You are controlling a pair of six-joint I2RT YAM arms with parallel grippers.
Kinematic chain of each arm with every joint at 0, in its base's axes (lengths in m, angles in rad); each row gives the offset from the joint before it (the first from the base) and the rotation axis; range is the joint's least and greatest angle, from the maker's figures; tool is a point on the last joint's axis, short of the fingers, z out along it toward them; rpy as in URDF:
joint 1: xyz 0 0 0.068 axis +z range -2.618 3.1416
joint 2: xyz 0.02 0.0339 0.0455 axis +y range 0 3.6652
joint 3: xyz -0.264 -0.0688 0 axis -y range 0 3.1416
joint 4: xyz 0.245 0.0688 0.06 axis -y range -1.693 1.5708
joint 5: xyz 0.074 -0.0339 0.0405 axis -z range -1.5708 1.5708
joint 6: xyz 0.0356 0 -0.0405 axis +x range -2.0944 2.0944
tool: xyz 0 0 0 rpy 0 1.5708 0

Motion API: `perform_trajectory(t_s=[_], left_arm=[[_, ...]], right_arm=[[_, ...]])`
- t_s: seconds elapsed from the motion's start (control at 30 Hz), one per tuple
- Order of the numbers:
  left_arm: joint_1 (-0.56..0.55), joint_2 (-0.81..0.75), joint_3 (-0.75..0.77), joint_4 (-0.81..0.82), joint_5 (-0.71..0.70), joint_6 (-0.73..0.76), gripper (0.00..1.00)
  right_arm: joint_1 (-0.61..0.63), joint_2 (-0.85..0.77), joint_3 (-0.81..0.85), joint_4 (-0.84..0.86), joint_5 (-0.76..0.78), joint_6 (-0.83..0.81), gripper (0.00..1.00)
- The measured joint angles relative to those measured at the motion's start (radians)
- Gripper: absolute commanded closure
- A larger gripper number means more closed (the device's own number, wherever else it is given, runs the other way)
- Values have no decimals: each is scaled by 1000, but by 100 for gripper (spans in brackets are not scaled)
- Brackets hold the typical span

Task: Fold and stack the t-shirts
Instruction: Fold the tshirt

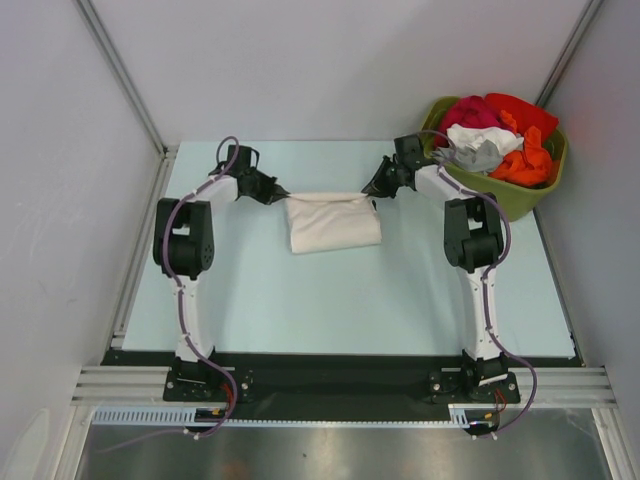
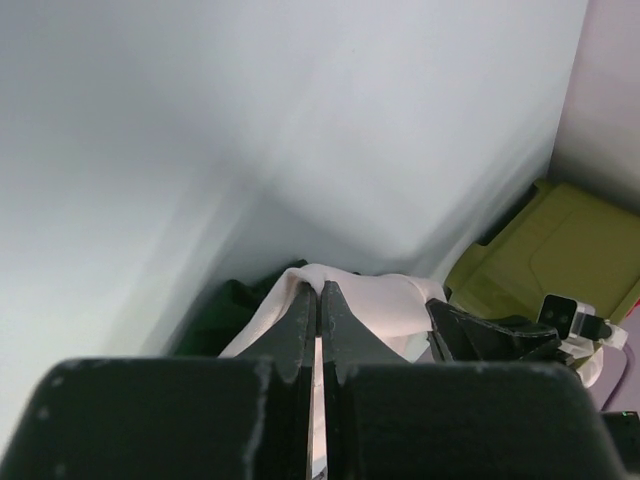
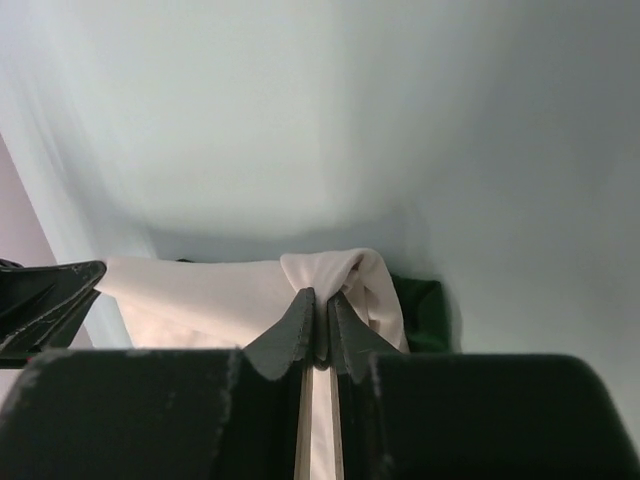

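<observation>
A cream-white t-shirt (image 1: 332, 222) lies folded into a rectangle in the middle of the table. My left gripper (image 1: 278, 193) is at its far left corner and my right gripper (image 1: 372, 190) at its far right corner. The left wrist view shows my left gripper (image 2: 319, 290) shut on a pinch of the cream cloth (image 2: 370, 305), with dark green fabric (image 2: 215, 310) underneath at the left. My right gripper (image 3: 321, 297) has a bunched fold of the cream cloth (image 3: 200, 295) caught between its tips, with dark green fabric (image 3: 420, 310) showing beside it.
An olive-green tub (image 1: 522, 196) stands at the back right corner, heaped with red, orange, white and grey clothes (image 1: 495, 135). Its wall (image 2: 560, 240) is close behind the right arm. Grey enclosure walls close in the table's back and sides.
</observation>
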Motion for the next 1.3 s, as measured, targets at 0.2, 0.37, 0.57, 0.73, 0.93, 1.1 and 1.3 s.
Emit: perform_trajectory(t_s=[0.2,0.37,0.57,0.73,0.93,1.1,1.3], left_arm=[[0,33,68,-32,3,26,100],[0,68,124,-37,14,28,100],[0,114,152,-41,30,36,96],[2,132,195,-105,8,71,80],[27,113,250,-198,-86,166,64],[27,-7,202,-254,-114,245,65],[-94,-196,66,-209,-77,315,68]], right_arm=[[0,10,56,-28,20,-27,89],[0,13,69,-39,45,-45,89],[0,18,72,-50,64,-56,86],[-1,43,130,-71,72,-89,62],[-2,68,215,-183,105,-169,38],[22,14,163,-264,159,-246,37],[65,-225,-21,-271,149,-289,34]])
